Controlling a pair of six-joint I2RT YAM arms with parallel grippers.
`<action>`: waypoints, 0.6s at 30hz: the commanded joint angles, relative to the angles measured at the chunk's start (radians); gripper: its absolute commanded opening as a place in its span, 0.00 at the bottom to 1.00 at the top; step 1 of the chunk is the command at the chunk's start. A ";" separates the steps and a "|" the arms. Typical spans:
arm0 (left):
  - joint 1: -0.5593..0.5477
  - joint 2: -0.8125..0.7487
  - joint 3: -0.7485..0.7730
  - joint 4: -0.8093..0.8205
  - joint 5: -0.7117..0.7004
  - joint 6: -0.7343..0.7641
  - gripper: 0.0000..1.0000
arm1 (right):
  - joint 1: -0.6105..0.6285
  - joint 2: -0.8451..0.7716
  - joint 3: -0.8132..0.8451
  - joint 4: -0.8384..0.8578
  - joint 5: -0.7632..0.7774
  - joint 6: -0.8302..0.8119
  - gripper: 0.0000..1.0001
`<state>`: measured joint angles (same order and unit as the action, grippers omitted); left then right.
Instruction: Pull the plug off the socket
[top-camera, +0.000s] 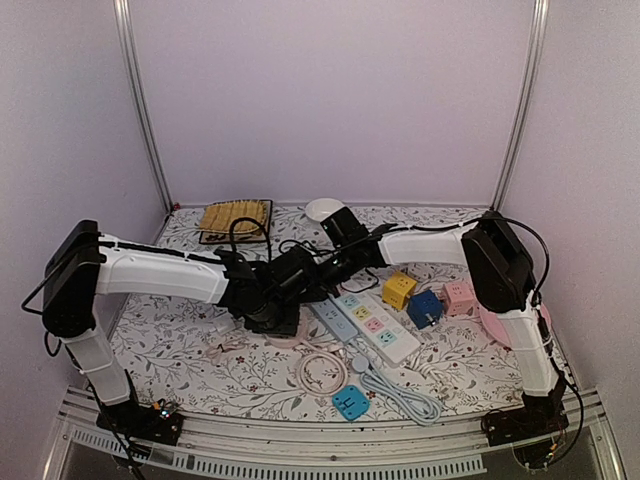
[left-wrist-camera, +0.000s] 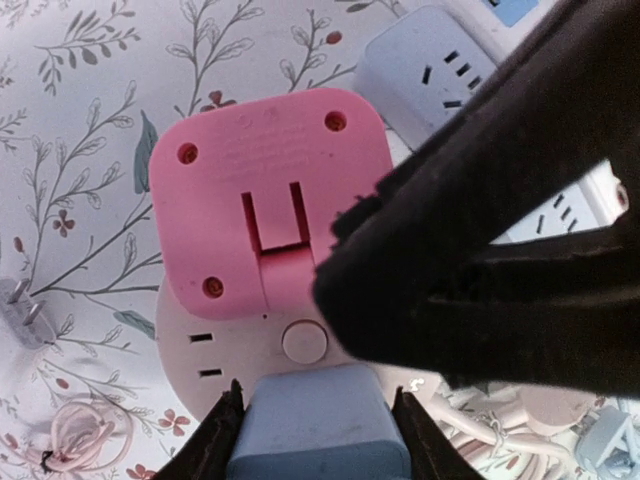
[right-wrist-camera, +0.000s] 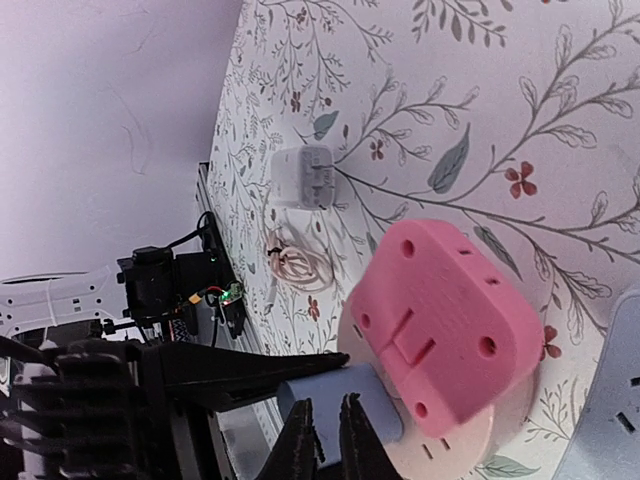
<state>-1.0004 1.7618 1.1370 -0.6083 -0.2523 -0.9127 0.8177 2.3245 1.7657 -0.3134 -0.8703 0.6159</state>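
Flower-printed cloth covers the table (top-camera: 180, 350), with pale walls closing it in on three sides.

From its base at the near left corner, the left arm stretches out to the middle of the table with its wrist turned down. The left gripper (left-wrist-camera: 315, 440) is closed part-way on a blue-grey plug (left-wrist-camera: 318, 425), one finger on either side. That plug sits in the near edge of a round socket (left-wrist-camera: 190, 350), pale pink and lying flat on the cloth. Just beyond the left gripper, on the same socket, sits a pink adapter (left-wrist-camera: 265, 200) with its screw holes facing up.

The right arm rises from the near right corner with its elbow high and its forearm reaching leftward. This brings the right gripper (right-wrist-camera: 327, 440) over the socket, close beside the left gripper; in the left wrist view it overlaps the adapter's right edge. Its jaws are drawn almost together with a thin slit between them, and nothing shows clamped in them.

Nearer than the grippers lie a coiled white cable (top-camera: 320, 370) and a flat blue plug (top-camera: 349, 403). Left of the left gripper is a small white charger (left-wrist-camera: 20, 310). Right of both grippers lies a white power strip (top-camera: 365, 325), and beyond it are a yellow cube (top-camera: 399, 290), a blue cube (top-camera: 424, 308) and a pink cube (top-camera: 459, 297). Far behind the grippers, by the back wall, are a woven mat (top-camera: 236, 220) and a white bowl (top-camera: 325, 209).
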 joint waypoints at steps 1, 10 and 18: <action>-0.007 -0.004 -0.023 0.094 0.100 0.020 0.21 | 0.012 -0.027 0.015 0.046 -0.013 0.001 0.10; -0.017 -0.001 0.014 0.062 0.075 0.022 0.21 | 0.025 0.060 0.037 0.062 -0.007 0.026 0.10; 0.003 -0.009 0.091 0.012 0.052 0.029 0.21 | 0.033 0.101 -0.013 0.036 0.041 0.011 0.09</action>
<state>-1.0016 1.7626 1.1648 -0.5968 -0.2050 -0.8875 0.8398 2.3890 1.7748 -0.2546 -0.8791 0.6395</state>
